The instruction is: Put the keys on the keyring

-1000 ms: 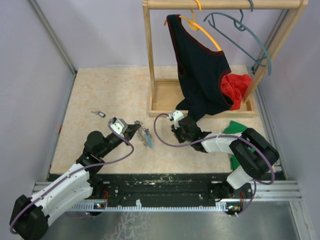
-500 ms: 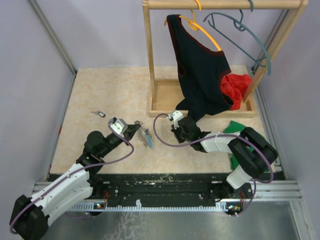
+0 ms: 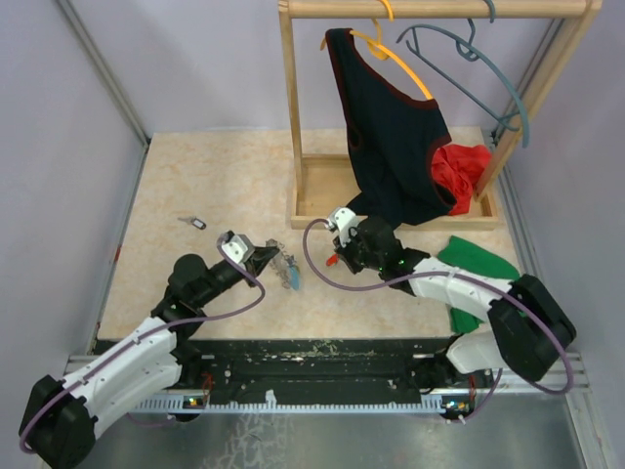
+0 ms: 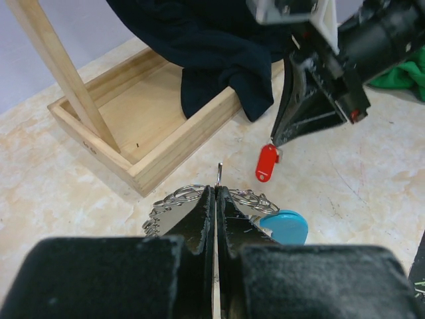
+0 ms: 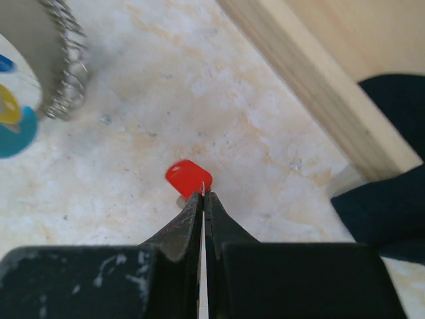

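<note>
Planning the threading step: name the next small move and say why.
Probably ease the right end effector toward the keyring. It is shut on the red key, held apart from the ring, whose wire tip sticks up from the shut left end effector.
</note>
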Robot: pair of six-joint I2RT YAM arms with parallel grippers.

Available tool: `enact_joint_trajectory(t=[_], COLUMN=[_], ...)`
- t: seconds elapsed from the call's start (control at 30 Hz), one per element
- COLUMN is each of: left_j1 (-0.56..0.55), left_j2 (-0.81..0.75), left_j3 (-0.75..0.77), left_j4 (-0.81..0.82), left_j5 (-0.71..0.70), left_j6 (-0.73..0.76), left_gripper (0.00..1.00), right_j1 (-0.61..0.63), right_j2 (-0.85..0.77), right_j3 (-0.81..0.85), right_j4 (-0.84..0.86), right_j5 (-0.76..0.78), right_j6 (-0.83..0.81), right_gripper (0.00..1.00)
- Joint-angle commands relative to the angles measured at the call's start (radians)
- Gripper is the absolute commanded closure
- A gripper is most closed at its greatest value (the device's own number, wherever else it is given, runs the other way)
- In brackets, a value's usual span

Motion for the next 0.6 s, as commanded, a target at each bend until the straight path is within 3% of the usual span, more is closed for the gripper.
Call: enact_joint_trajectory(t=[0.0,0.3,0.57], left_j1=[-0.004,0.020,0.157], left_j2=[-0.002,0.061,0.156], left_j3=[-0.005,-0.032,-0.078], left_j4=[0.074,0.208,0.420], left_j5=[0.080,0.257,0.500], left_j6=[0.046,0.082,-0.036], left_gripper=[0.99,0.99,0.99], right_j1=[0.008,0.010,0.010], right_j2=[-0.111,-0.201,-0.235], right_j3=[0.084,0.100,0.101], right_j4=[-0.042,0.046,0.035], right_j5=[-0.170,-0.330,-0.424], right_j6=[-0.088,-0.207,-0.291], right_gripper=[1.00,1.00,1.00])
